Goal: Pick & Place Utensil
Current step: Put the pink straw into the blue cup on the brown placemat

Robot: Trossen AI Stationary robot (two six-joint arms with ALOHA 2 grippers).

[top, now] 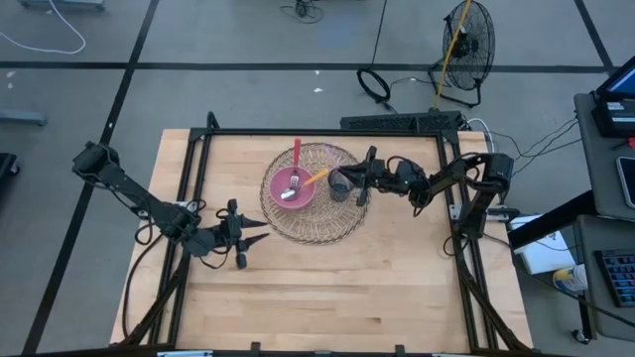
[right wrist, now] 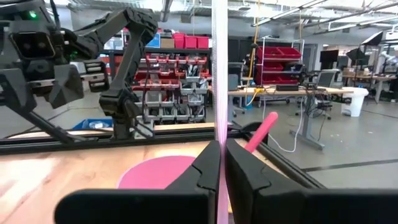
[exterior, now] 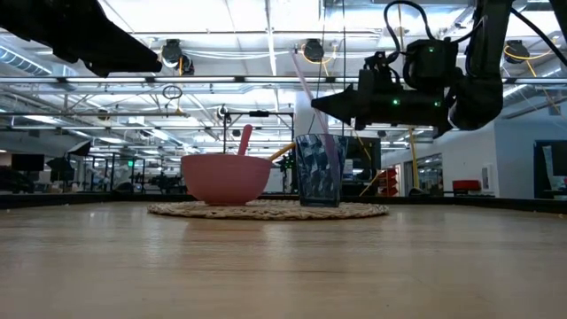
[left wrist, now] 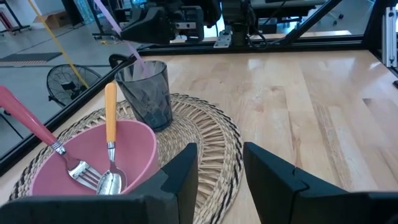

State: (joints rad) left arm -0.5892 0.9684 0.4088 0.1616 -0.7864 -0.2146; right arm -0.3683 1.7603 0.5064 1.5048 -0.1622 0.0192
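Observation:
A round woven mat (top: 319, 226) lies at the table's middle, toward the far side. On it stand a pink bowl (top: 289, 188) and a dark see-through cup (top: 340, 185). A pink-handled fork (left wrist: 37, 130) and an orange-handled spoon (left wrist: 110, 143) lean inside the bowl. My right gripper (top: 361, 182) hovers level over the cup (exterior: 319, 170), shut on a thin pale-lilac straw (exterior: 306, 89). My left gripper (top: 260, 230) waits open at the mat's near-left rim (left wrist: 205, 137), well above the wood. My right gripper pinches the thin lilac straw between its two fingers, coming level from the table's right side, with the fingers across the straw. The straw stands nearly upright, slightly tilted; its upper end (left wrist: 102, 9) rises above the fingers and its lower part (left wrist: 135, 61) reaches down into the cup.
A black frame rail (top: 317, 132) runs round the tabletop. A power strip (top: 397, 121) lies beyond the far edge, and a floor fan (top: 466, 45) stands farther off. Bare wood (top: 327, 288) stretches across the near half of the table.

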